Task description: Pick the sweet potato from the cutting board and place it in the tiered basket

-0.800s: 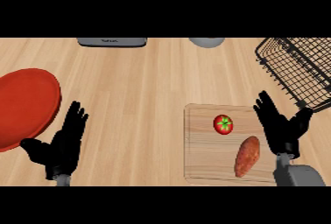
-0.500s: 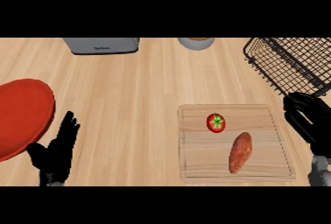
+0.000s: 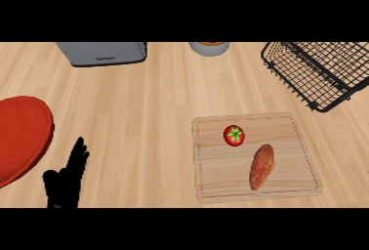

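Sweet potato on the board, one hand in view

One long reddish-brown sweet potato (image 3: 261, 167) lies on the pale wooden cutting board (image 3: 216, 180), just below one red tomato (image 3: 234, 135). One black wire tiered basket (image 3: 317, 73) sits far right. One black left hand (image 3: 66, 176) rests lower left, fingers straight, beside one red round plate (image 3: 22, 136)

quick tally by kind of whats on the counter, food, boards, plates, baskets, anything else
Food: 2, the sweet potato and the tomato
Cutting board: 1
Red plate: 1
Wire tiered basket: 1
Grey toaster-like box: 1
Round container at the top edge: 1
Total: 7 things, not counting the left hand at the lower left.
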